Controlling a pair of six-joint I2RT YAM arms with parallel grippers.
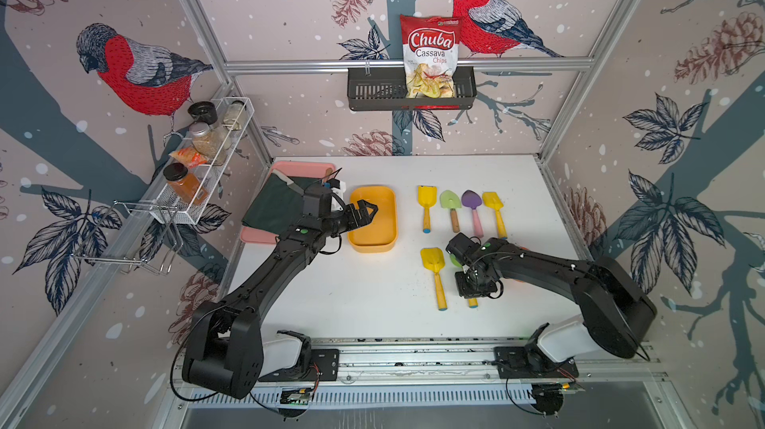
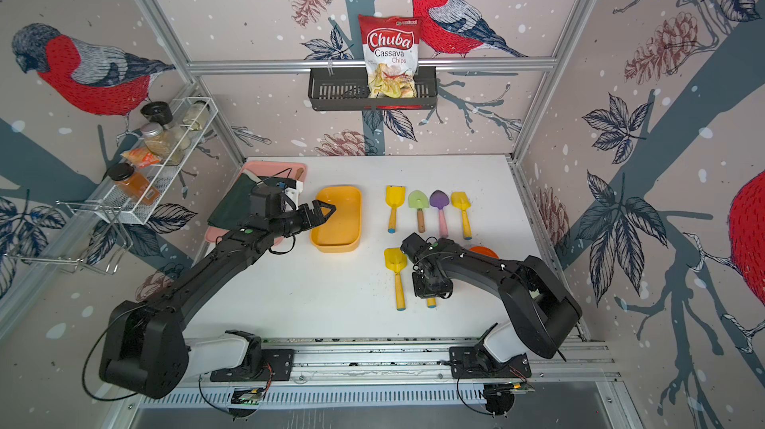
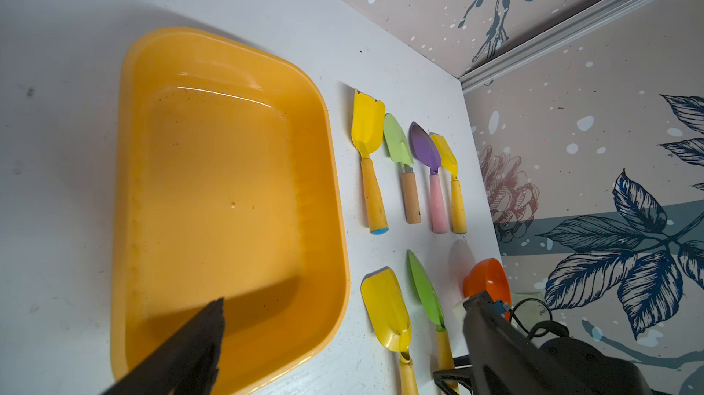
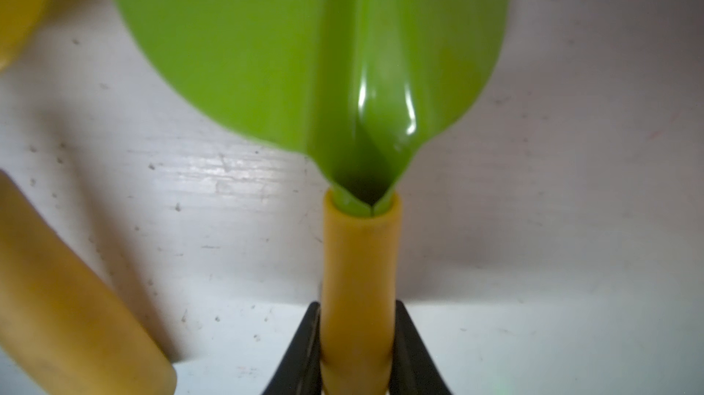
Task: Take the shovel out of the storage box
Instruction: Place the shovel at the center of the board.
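Observation:
The yellow-orange storage box (image 1: 374,236) (image 3: 228,168) stands on the white table with nothing in it. My left gripper (image 1: 369,212) (image 2: 327,211) hovers open over the box's left rim; both of its fingers (image 3: 198,343) show in the left wrist view. My right gripper (image 4: 358,339) is shut on the yellow handle (image 4: 360,259) of a green shovel (image 4: 266,50) (image 3: 424,290). It holds the shovel low over the table, right of the box and beside a yellow shovel (image 1: 434,274). In both top views the right wrist (image 1: 476,282) hides most of the green shovel.
Four more shovels lie in a row (image 1: 461,209) behind the right arm. An orange bowl (image 3: 487,278) sits at the table's right edge. A pink tray (image 1: 289,168) with a dark cloth (image 1: 273,207) lies left of the box. Racks hang on the back and left walls.

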